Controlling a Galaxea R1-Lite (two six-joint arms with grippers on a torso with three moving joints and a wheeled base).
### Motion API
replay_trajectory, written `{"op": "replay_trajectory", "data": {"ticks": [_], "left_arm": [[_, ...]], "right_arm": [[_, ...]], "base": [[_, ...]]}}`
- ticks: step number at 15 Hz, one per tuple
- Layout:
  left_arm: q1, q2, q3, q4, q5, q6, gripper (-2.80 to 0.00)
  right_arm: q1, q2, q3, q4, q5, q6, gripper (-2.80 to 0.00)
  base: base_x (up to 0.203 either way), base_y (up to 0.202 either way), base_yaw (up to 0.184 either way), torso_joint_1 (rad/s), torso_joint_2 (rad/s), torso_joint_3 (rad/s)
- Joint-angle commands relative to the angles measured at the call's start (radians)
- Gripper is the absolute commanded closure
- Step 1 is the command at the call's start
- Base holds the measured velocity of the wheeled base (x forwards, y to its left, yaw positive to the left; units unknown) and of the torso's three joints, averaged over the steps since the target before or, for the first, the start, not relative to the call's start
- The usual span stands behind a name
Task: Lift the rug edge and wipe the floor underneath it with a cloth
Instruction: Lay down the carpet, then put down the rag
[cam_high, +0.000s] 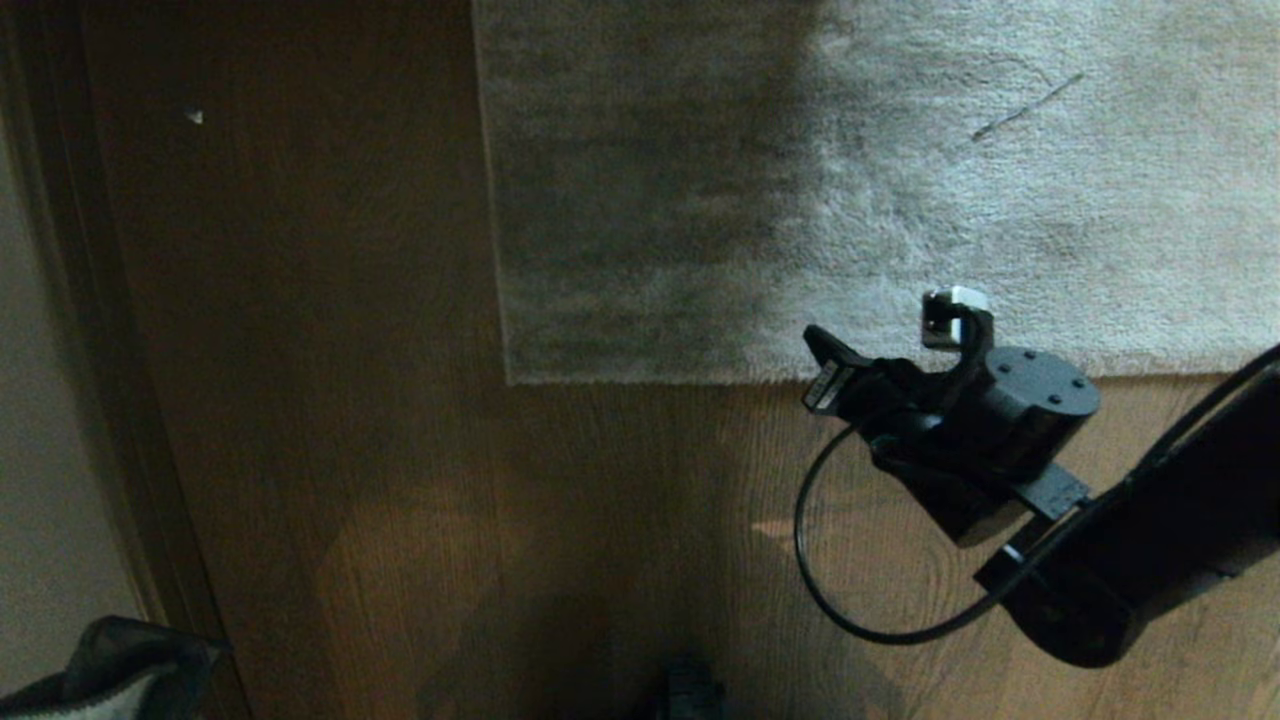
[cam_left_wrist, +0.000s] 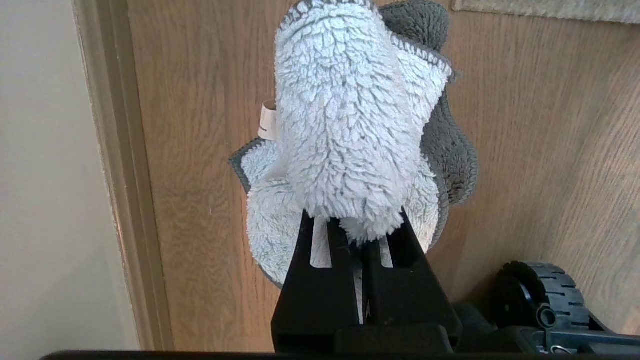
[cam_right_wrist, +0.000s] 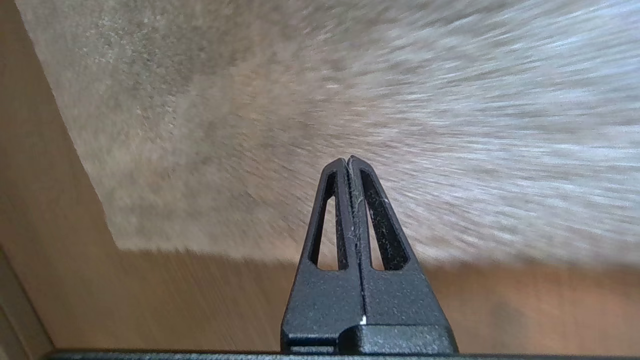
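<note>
The light grey rug (cam_high: 900, 180) lies flat on the brown wood floor (cam_high: 350, 450), its near edge and near-left corner showing. My right gripper (cam_high: 825, 365) hovers over that near edge. In the right wrist view the gripper (cam_right_wrist: 347, 160) is shut and empty, pointing across the rug (cam_right_wrist: 375, 90), with the floor (cam_right_wrist: 175, 300) beneath it. In the left wrist view my left gripper (cam_left_wrist: 357, 232) is shut on the pale grey-blue cloth (cam_left_wrist: 345, 125), which bunches over its fingertips and hides them above the floor (cam_left_wrist: 550, 125). A dark fold of fabric (cam_high: 110, 665) shows in the head view's bottom-left corner.
A dark baseboard (cam_high: 90, 330) and a pale wall (cam_high: 40, 480) run along the left. A small white speck (cam_high: 194, 116) lies on the floor, and a thin dark line (cam_high: 1025, 107) marks the rug. The robot's wheel (cam_left_wrist: 545, 295) sits near the left gripper.
</note>
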Motion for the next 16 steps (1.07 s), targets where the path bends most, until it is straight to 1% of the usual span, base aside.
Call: {"op": "replay_trajectory", "data": {"ticks": [1, 3, 5, 11, 14, 16], "left_arm": [[0.0, 0.0, 0.0, -0.001, 0.001, -0.001, 0.0], [0.0, 0.0, 0.0, -0.001, 0.001, -0.001, 0.0], [0.0, 0.0, 0.0, -0.001, 0.001, -0.001, 0.0], [0.0, 0.0, 0.0, -0.001, 0.001, -0.001, 0.0], [0.0, 0.0, 0.0, -0.001, 0.001, -0.001, 0.0], [0.0, 0.0, 0.0, -0.001, 0.001, -0.001, 0.0]], "right_arm": [[-0.038, -0.155, 0.111, -0.05, -0.002, -0.008, 0.0], [-0.096, -0.237, 0.212, -0.05, -0.002, -0.017, 0.0], [-0.18, -0.324, 0.311, -0.05, 0.0, -0.03, 0.0], [-0.349, -0.589, 0.591, -0.05, 0.012, -0.035, 0.0], [-0.394, -0.659, 0.655, -0.048, 0.016, -0.035, 0.0], [-0.402, -0.688, 0.66, -0.044, 0.016, -0.034, 0.0]], "base": [[0.0, 0.0, 0.0, 0.0, 0.0, 0.0], [0.0, 0.0, 0.0, 0.0, 0.0, 0.0], [0.0, 0.0, 0.0, 0.0, 0.0, 0.0], [0.0, 0.0, 0.0, 0.0, 0.0, 0.0], [0.0, 0.0, 0.0, 0.0, 0.0, 0.0], [0.0, 0.0, 0.0, 0.0, 0.0, 0.0]]}}
